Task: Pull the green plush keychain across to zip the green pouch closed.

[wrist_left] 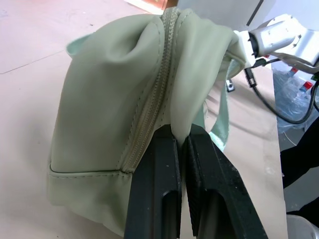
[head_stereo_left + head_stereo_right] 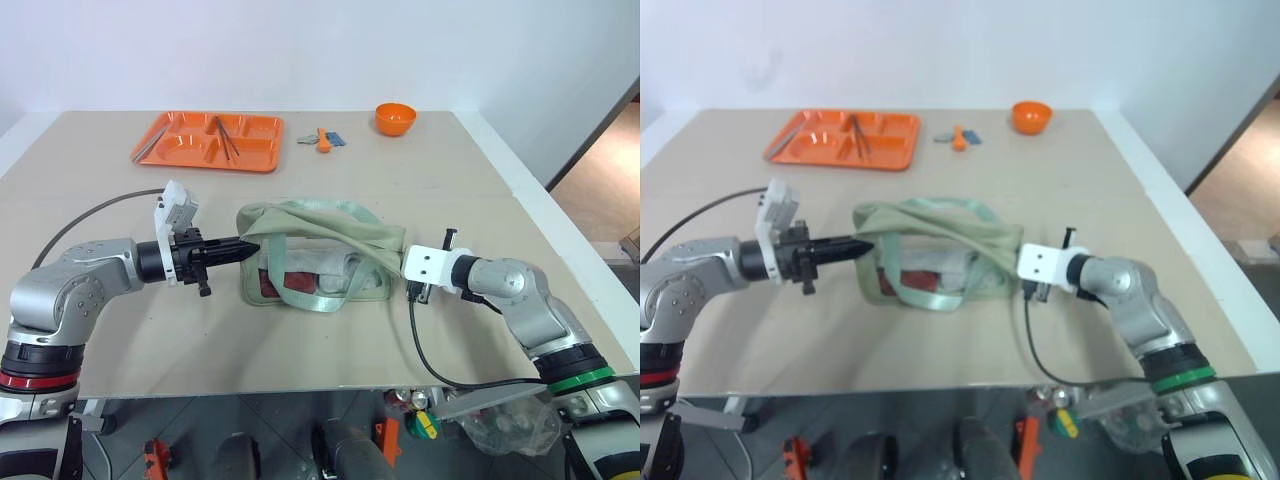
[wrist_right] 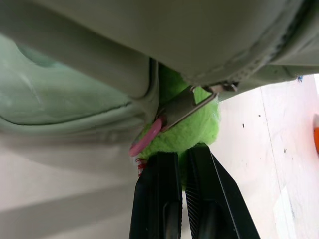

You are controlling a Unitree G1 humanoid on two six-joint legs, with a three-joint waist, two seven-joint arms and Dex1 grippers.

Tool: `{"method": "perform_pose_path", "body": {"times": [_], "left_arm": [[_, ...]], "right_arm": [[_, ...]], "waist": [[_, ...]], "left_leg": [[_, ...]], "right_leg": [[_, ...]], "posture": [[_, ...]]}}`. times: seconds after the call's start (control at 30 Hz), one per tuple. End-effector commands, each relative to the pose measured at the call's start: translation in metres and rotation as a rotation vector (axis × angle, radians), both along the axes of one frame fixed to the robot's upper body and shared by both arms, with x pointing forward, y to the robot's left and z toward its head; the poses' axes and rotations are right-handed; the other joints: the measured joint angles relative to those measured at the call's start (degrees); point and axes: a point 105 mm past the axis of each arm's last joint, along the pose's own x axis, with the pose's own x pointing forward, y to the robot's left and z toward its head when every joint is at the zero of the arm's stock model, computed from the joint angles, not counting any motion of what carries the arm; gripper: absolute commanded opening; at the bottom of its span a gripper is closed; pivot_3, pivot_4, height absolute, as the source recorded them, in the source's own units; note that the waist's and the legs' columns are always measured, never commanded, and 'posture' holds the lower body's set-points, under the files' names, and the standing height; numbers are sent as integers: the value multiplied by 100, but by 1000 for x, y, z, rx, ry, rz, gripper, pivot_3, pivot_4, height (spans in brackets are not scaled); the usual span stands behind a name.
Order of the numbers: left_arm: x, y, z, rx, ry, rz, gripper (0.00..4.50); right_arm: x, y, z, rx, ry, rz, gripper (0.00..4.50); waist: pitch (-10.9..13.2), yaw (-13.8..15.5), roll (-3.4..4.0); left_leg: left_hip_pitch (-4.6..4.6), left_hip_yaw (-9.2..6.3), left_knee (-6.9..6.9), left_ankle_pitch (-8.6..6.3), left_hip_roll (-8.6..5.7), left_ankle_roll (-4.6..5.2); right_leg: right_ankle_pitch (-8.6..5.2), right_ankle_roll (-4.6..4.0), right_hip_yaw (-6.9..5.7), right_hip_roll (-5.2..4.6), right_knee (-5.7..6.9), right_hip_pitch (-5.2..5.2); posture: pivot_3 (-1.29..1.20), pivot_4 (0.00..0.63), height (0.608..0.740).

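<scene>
The green pouch (image 2: 318,252) lies across the middle of the table, with its strap (image 2: 300,290) looped over the front. My left gripper (image 2: 249,246) is shut on a fold of fabric at the pouch's left end (image 1: 124,89), just beside the zipper seam (image 1: 155,94). At the right end, my right gripper (image 3: 182,153) is shut on the green plush keychain (image 3: 197,127). The keychain hangs from a metal zipper pull (image 3: 187,104) under the pouch's edge. A pink tag (image 3: 145,141) sticks out beside it.
An orange tray (image 2: 178,138) holding utensils sits at the far left, an orange bowl (image 2: 395,118) at the far right, and small orange and blue items (image 2: 326,139) between them. The table's front edge (image 2: 300,392) is close below the pouch.
</scene>
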Motion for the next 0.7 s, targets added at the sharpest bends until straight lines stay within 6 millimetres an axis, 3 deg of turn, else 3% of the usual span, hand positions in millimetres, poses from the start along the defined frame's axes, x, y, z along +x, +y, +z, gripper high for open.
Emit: {"method": "perform_pose_path", "body": {"times": [0.03,0.2,0.27,0.37,0.57,0.7], "left_arm": [[-3,0,13,-25,-51,-10,0],[-3,1,12,-18,-52,-4,0],[-3,3,12,-18,-50,-1,0],[-3,4,12,-18,-51,1,0],[-2,8,13,-11,-58,8,0],[-2,12,12,4,-56,19,0]], "right_arm": [[4,-8,-6,-2,32,-39,66],[2,3,57,374,90,-45,66],[-11,5,85,502,175,3,66],[-38,8,108,568,303,93,66],[-67,7,118,594,458,136,66],[-67,8,113,551,413,143,66]], "waist": [[0,-5,0],[5,-10,6],[10,-6,14],[14,8,22],[16,45,25],[16,42,25]], "left_leg": [[0,3,0,2,-1,-3],[-4,16,0,5,-2,-7],[-19,17,0,5,-2,-7],[-44,12,-6,4,-2,-6],[-52,-2,-14,-8,-5,11],[-51,-1,-13,-8,-5,11]], "right_leg": [[2,2,3,0,0,0],[9,10,14,-2,0,-7],[11,12,15,-1,0,-19],[6,11,10,-2,-1,-37],[-14,4,2,-6,-7,-39],[-14,5,0,-5,-8,-38]], "posture": [[0,150,740],[0,150,740],[0,150,740],[0,150,740],[0,150,740],[0,150,740]]}}
